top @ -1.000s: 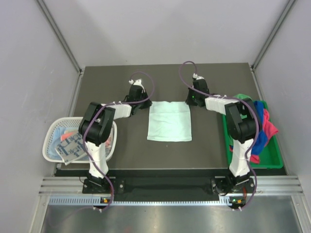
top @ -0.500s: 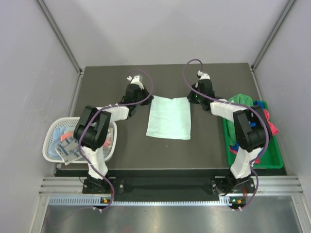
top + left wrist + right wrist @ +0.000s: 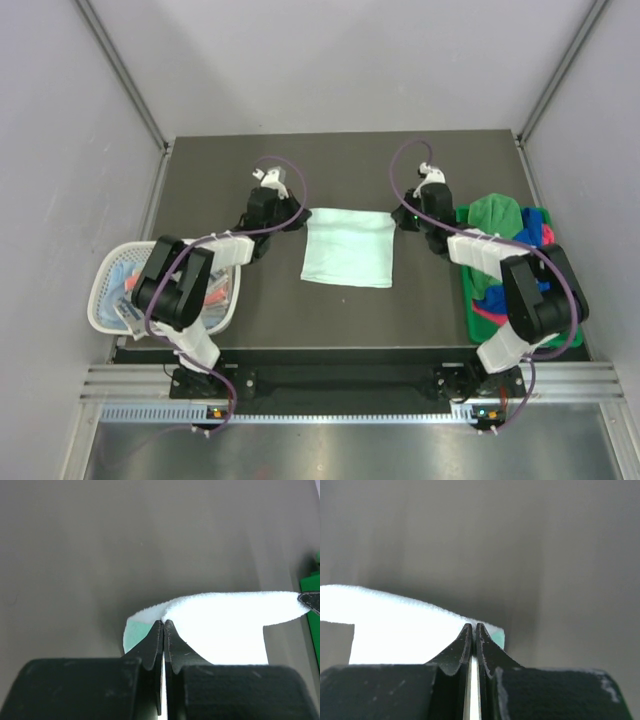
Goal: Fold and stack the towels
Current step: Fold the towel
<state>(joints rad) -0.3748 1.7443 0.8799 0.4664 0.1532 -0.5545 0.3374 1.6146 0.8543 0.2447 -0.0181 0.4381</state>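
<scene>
The mint towel (image 3: pixel 348 248), pinched at two corners

The left hand (image 3: pixel 163 622) and right hand (image 3: pixel 471 626) each clamp a corner of the mint towel lying between them, glare-whitened. Arms partly hide the basket (image 3: pixel 95 300) contents and the green bin (image 3: pixel 560 335) with its towels (image 3: pixel 495 212).

1. The left arm (image 3: pixel 215 250) reaches forward and inward; the left gripper (image 3: pixel 163 622) pinches a far corner of the pale mint towel (image 3: pixel 348 250), jaws closed.
2. The right arm (image 3: pixel 480 245) mirrors it; the right gripper (image 3: pixel 471 626) clamps the other far corner.
</scene>
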